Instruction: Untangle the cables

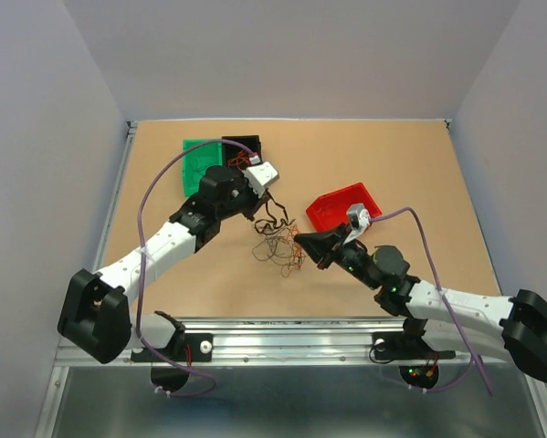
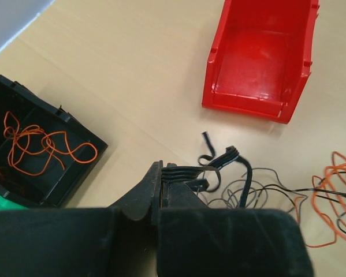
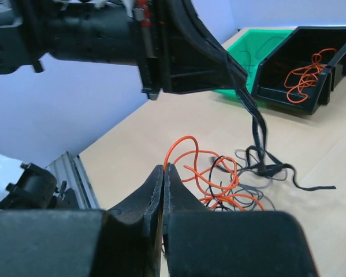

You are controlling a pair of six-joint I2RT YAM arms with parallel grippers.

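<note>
Both arms share one build: white tubular links between bulky matte black joint housings. The left arm (image 1: 163, 245) carries a large black shoulder block (image 1: 95, 315) at lower left, and the right arm (image 1: 456, 306) has a matching shoulder block at lower right. A thin purple cable (image 1: 145, 214) runs along the left arm, and a second purple cable (image 1: 430, 260) along the right. A white camera box (image 1: 262, 174) sits on the left wrist and a grey camera box (image 1: 358, 217) on the right. A green light (image 1: 394, 290) glows on a right joint. The right gripper (image 3: 164, 170) has smooth, black, tapering fingers (image 3: 144, 199); the left gripper (image 2: 163, 173) has the same smooth black fingers (image 2: 184, 176)
</note>
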